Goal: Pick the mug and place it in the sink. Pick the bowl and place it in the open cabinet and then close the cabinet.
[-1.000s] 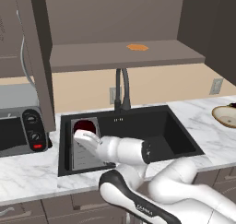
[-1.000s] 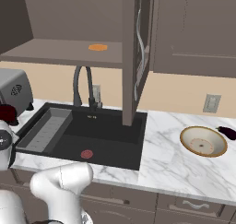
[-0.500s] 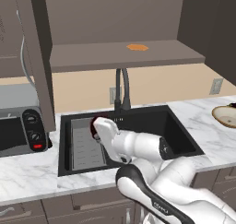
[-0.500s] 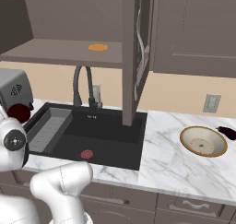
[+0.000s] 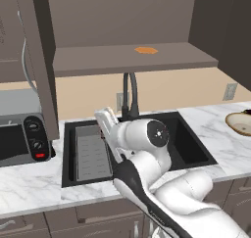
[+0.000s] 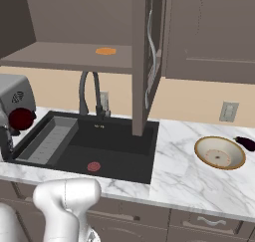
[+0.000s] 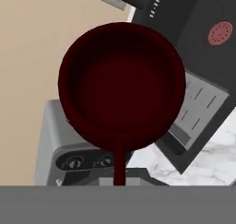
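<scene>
The dark red mug [image 7: 122, 85] faces the hand camera mouth-on, its handle pointing down to my gripper [image 7: 120, 178], which is shut on it. From the right base it hangs at the far left as a mug [image 6: 22, 119] above the left end of the black sink [image 6: 124, 136], over the grey ribbed tray [image 6: 50, 144]. My white arm hides the mug in the left base view. On the right counter sits the tan bowl [image 6: 219, 153], also at the picture's edge as the bowl [image 5: 240, 123]. The cabinet's door [image 6: 147, 57] stands open over its brown shelf [image 5: 98, 60].
A dark faucet [image 5: 130, 92] rises behind the sink, and the red drain [image 6: 93, 166] lies in the basin. A toaster oven [image 5: 19, 139] stands on the left counter. A small orange patch [image 5: 145, 50] lies on the shelf. A dark eggplant [image 6: 246, 143] rests beside the bowl.
My arm has swung up and to the right over the sink, carrying the mug slightly up and inward from the sink's left edge. The gripper stays shut on it.
</scene>
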Motion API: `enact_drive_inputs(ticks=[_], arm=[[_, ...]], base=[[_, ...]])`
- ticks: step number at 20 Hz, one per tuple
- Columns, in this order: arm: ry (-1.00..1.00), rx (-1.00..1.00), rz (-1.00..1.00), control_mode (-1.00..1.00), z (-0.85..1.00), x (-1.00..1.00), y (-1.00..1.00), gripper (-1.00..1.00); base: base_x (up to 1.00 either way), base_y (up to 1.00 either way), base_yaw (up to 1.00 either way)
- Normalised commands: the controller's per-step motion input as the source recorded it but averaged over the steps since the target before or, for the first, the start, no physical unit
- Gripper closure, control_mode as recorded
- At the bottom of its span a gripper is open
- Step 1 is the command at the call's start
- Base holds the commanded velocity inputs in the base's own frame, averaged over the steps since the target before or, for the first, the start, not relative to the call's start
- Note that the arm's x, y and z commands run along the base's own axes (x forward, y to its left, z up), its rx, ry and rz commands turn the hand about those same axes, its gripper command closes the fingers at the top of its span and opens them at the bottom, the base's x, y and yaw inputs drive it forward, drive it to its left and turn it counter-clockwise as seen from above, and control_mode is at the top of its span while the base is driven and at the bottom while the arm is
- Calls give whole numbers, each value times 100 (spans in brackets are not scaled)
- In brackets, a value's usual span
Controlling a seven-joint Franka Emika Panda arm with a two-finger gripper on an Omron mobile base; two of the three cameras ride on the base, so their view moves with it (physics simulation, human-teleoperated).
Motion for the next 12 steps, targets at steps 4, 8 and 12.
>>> enact_drive_inputs(ticks=[4, 8, 12], arm=[[36, -4, 0, -100, 73, 0, -3, 100], [44, 0, 0, -100, 24, 0, -17, 100], [33, -4, 1, -100, -41, 0, -7, 100]], base=[[0, 0, 0], [0, 0, 0], [0, 0, 0]])
